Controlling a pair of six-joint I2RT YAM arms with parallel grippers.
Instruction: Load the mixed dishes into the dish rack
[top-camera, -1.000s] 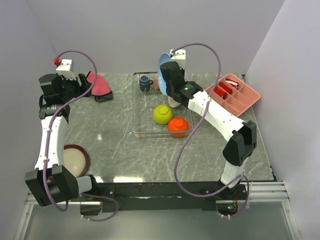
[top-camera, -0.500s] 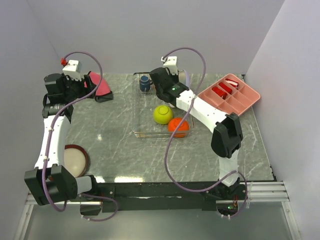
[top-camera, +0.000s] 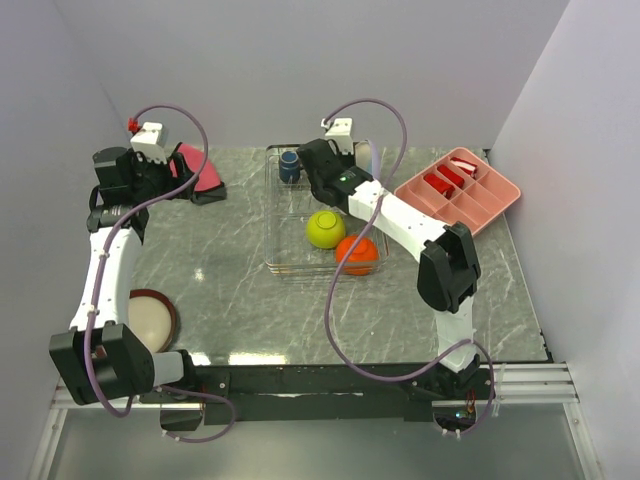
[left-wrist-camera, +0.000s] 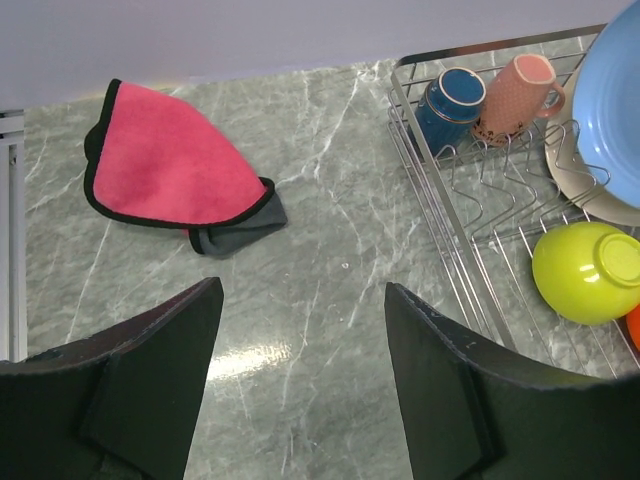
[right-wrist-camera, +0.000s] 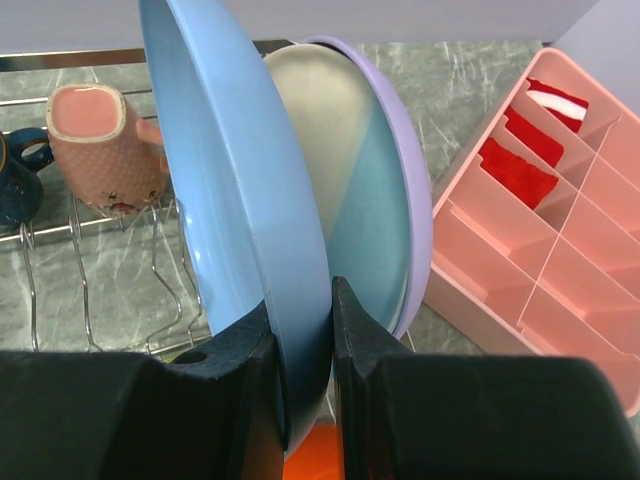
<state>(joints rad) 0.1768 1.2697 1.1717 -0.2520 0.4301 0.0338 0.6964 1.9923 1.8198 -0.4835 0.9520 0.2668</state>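
Seen from above, at 8 o'clock on the grey marbled table (top-camera: 240, 300) lies the round cream plate with a red rim (top-camera: 150, 320), alone and well apart from the rack. At 10 o'clock the left pincer (left-wrist-camera: 300, 295) hangs over bare table with its dark fingers spread wide and nothing between them. Just beyond it, at 11 o'clock, lies the folded red-pink cloth with a dark border (left-wrist-camera: 160, 160). The shallow rectangular dish rack of thin silvery wire (top-camera: 270, 210) stands from the centre toward 12 o'clock. In its far left corner the dark blue mug (left-wrist-camera: 450, 100) and the small pink cup (left-wrist-camera: 520, 95) lie side by side. Nearer are the yellow-green bowl (left-wrist-camera: 585, 270) and, at its 4 o'clock, the orange bowl (top-camera: 357, 252). The right pincer (right-wrist-camera: 302, 300) is narrowed on the upper edge of the round light-blue plate (right-wrist-camera: 240, 200), held upright over the rack, close beside the standing lavender plate (right-wrist-camera: 380, 200). At 2 o'clock is the pink plastic tray with compartments (right-wrist-camera: 560, 300).
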